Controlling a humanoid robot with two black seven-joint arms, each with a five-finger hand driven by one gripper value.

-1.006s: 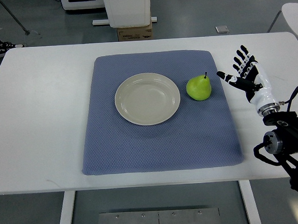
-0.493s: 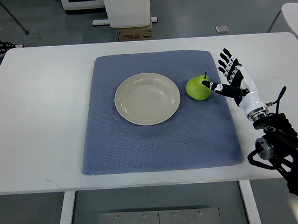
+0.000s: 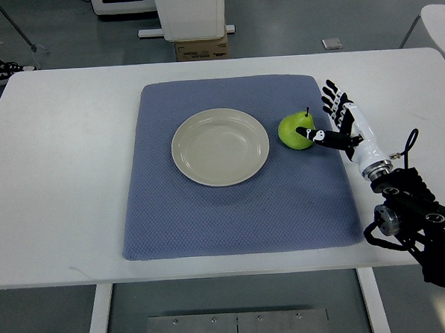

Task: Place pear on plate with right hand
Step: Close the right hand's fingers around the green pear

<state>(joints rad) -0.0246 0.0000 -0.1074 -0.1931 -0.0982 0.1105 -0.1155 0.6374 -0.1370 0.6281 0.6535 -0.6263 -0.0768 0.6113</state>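
- One hand at work: the right hand [image 3: 341, 124] reaches in from the right, fingers spread wide, gripping nothing.
- Its thumb tip lies against the right side of the pear [image 3: 296, 130].
- Pear sits upright on the blue mat [image 3: 239, 203], just right of the plate [image 3: 220, 146].
- Mat lies on the white table [image 3: 66, 167].

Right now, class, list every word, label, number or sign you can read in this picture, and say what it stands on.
None can be read.
The brown cardboard box behind the white table bears dark print, too blurred to read.
The green pear, cream round plate and blue-grey cloth mat carry no text.
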